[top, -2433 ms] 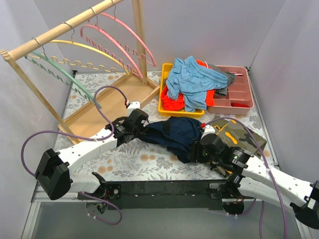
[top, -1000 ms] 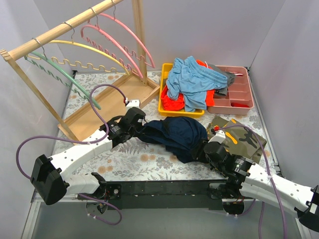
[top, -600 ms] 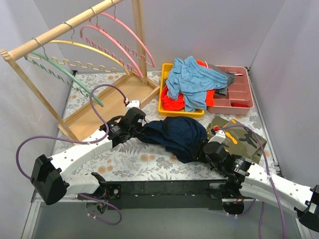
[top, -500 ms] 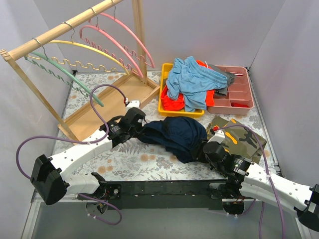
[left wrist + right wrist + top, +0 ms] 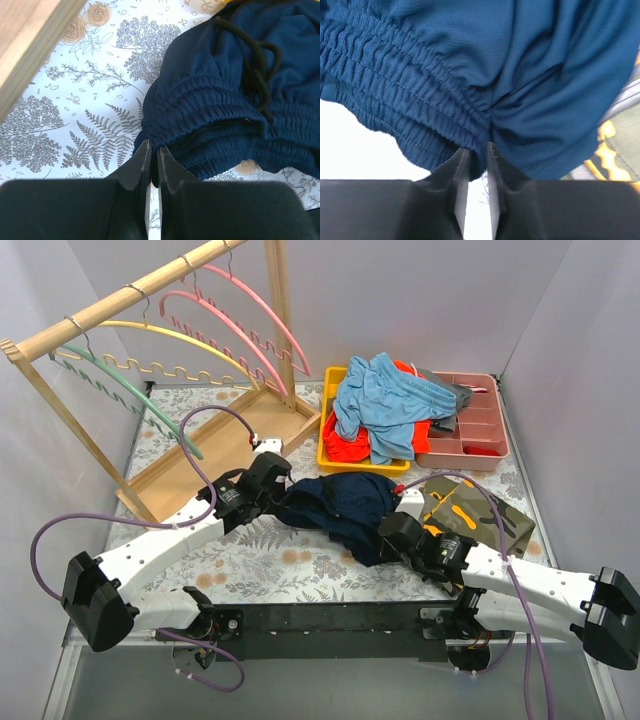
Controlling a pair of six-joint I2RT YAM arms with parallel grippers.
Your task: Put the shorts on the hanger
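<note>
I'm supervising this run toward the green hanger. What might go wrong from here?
Both arms' jaws pinch only the waistband edge of the shorts, so the fabric may slip out when lifted. The loose drawstring hangs free and may snag on the wavy bar of the hanger.

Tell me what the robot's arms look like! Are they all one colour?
No, two colours. The left arm and the right arm are both made of long white tubes joined by chunky black blocks. A thin purple cable loops out beside each one. The jaws are black, flat and narrow at the tips.
</note>
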